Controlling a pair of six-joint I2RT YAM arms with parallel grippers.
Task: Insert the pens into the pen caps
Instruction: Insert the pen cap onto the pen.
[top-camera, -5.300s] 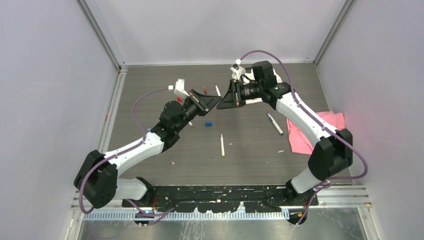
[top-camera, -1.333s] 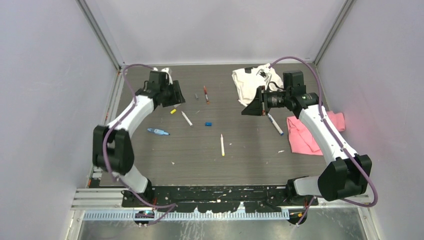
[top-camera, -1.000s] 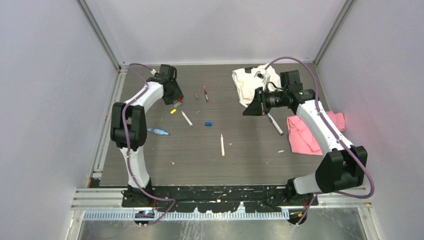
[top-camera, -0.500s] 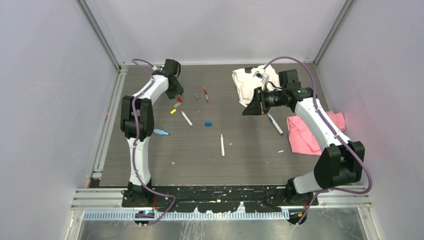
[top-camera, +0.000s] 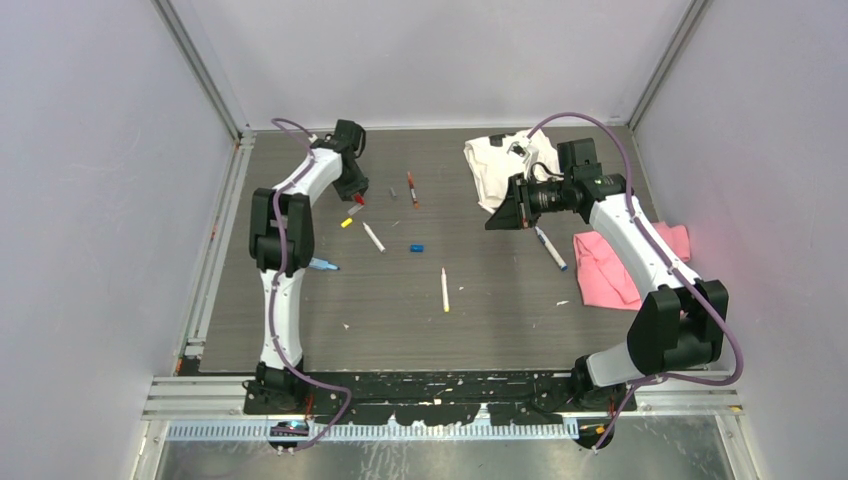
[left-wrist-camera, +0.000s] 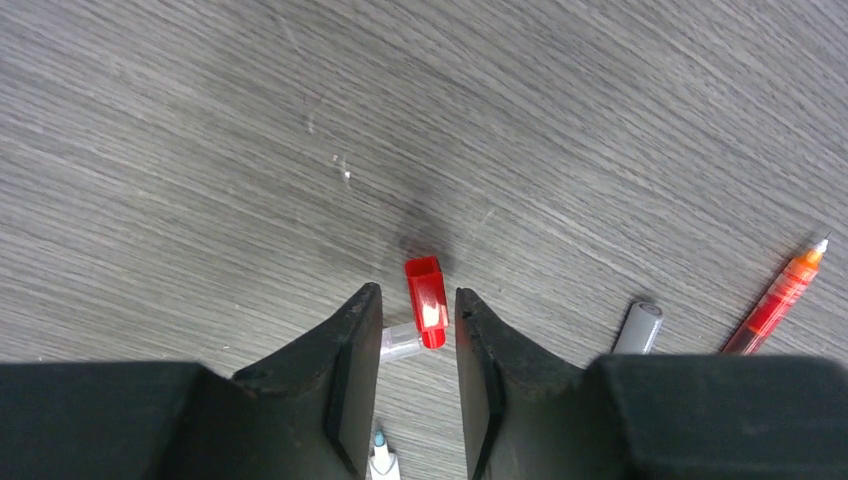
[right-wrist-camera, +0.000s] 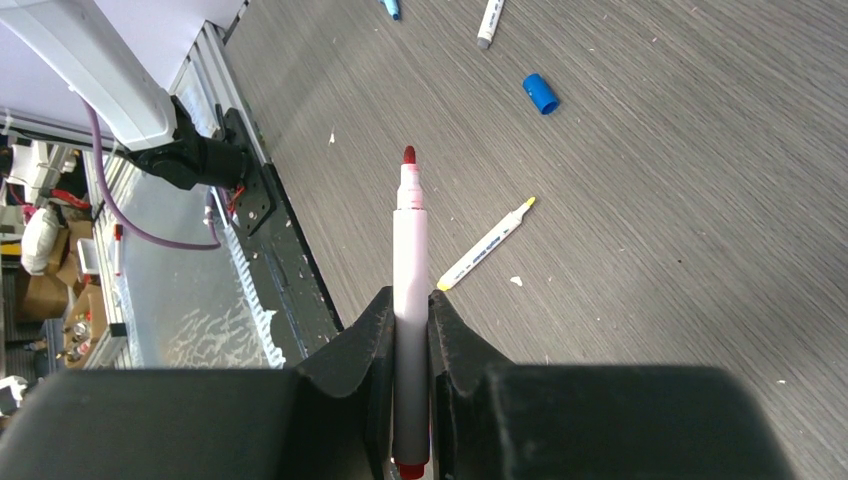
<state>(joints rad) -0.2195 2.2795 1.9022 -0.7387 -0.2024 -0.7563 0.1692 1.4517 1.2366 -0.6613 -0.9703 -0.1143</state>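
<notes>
My left gripper (left-wrist-camera: 417, 290) points down at the far left of the table, jaws partly open. A small red pen cap (left-wrist-camera: 424, 300) lies between its fingertips, with a gap on each side. In the top view that red cap (top-camera: 358, 200) shows just below the left gripper (top-camera: 353, 190). My right gripper (right-wrist-camera: 410, 294) is shut on a white pen with a dark red tip (right-wrist-camera: 409, 240), tip forward, held above the table in front of the white cloth (top-camera: 497, 165). A grey cap (left-wrist-camera: 637, 328) and a red pen (left-wrist-camera: 785, 295) lie to the right of the red cap.
On the table lie a yellow cap (top-camera: 347, 222), a white pen (top-camera: 373, 236), a blue cap (top-camera: 417, 246), a yellow-tipped pen (top-camera: 444, 289), a light blue pen (top-camera: 320, 264) and another pen (top-camera: 549, 247). A pink cloth (top-camera: 615, 262) lies at the right.
The left arm has swung to the far left and brought its gripper down over the red cap, its jaws narrowing. The right arm, still gripping its pen, has moved to the right and a little lower.
</notes>
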